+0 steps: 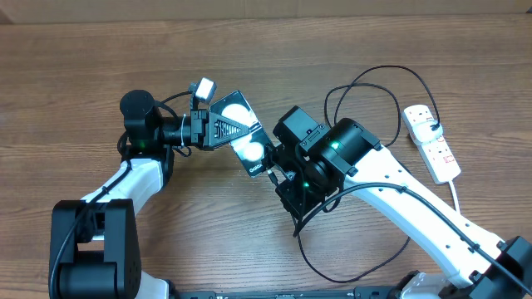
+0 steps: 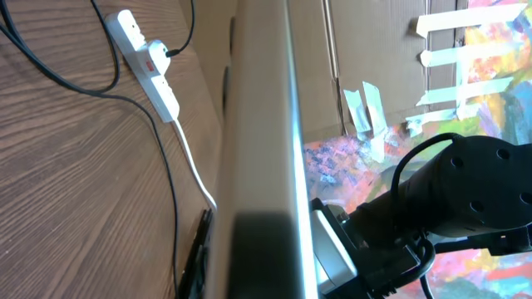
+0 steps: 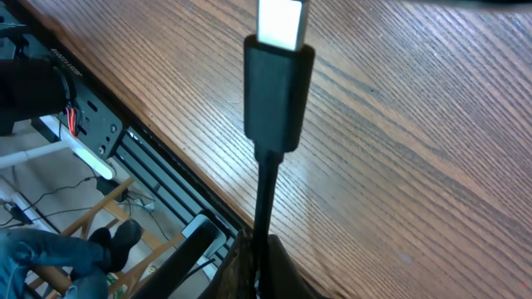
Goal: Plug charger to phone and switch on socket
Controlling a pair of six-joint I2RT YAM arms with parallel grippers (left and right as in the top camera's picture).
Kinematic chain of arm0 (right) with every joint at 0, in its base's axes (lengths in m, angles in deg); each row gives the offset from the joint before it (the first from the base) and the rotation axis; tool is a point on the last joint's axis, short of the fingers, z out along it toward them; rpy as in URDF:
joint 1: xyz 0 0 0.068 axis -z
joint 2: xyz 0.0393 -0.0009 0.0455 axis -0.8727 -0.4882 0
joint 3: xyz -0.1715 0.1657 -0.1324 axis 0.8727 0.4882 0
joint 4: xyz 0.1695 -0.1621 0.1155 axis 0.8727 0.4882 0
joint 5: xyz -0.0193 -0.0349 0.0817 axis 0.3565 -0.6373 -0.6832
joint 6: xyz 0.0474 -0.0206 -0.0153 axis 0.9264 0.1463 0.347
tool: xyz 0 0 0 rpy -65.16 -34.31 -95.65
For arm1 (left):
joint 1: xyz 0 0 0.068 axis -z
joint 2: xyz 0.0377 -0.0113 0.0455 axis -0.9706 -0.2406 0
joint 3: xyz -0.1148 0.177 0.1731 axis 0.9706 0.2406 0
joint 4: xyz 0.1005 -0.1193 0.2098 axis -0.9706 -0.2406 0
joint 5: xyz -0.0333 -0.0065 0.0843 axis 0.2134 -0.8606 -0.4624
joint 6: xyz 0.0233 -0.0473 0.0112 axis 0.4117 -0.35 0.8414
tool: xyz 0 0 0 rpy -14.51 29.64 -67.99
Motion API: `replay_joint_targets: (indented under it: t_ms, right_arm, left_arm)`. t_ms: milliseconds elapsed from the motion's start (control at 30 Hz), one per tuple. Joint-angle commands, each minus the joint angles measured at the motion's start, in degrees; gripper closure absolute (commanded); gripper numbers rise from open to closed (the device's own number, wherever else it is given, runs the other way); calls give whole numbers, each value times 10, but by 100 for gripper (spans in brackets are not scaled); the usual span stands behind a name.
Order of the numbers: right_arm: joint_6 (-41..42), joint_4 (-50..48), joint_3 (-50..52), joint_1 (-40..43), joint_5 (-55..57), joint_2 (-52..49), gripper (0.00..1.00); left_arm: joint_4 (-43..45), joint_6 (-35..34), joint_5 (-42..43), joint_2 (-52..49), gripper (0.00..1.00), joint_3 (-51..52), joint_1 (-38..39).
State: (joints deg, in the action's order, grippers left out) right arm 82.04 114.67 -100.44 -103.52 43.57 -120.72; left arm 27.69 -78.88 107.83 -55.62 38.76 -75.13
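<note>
Insertion step: left gripper (image 1: 218, 126) clamps tilted phone (image 1: 249, 151); right gripper (image 1: 278, 171) pinches charger (image 3: 264, 195) below connector (image 3: 278, 91), tip near phone's edge. Next probably needs port alignment, straight push.

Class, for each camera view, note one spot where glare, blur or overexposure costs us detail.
Overhead: two round white glare spots wash out the phone face. Left wrist: the phone's edge sits near the lens, blurred, with a bright streak; its socket isn't readable. Right wrist: the charger tip is blown out white.
</note>
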Motion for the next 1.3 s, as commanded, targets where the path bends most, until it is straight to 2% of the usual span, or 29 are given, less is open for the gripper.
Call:
replay_joint_targets:
  t_ms: [0,1267]
  right_arm:
    - [1,0,1,-1,-9,0,96]
    - [2,-10,1,-1,-16,0,96]
  left_arm:
    - [2,19,12,-2,96,-16,2]
    - [2,3,12,-2,96,-16,2]
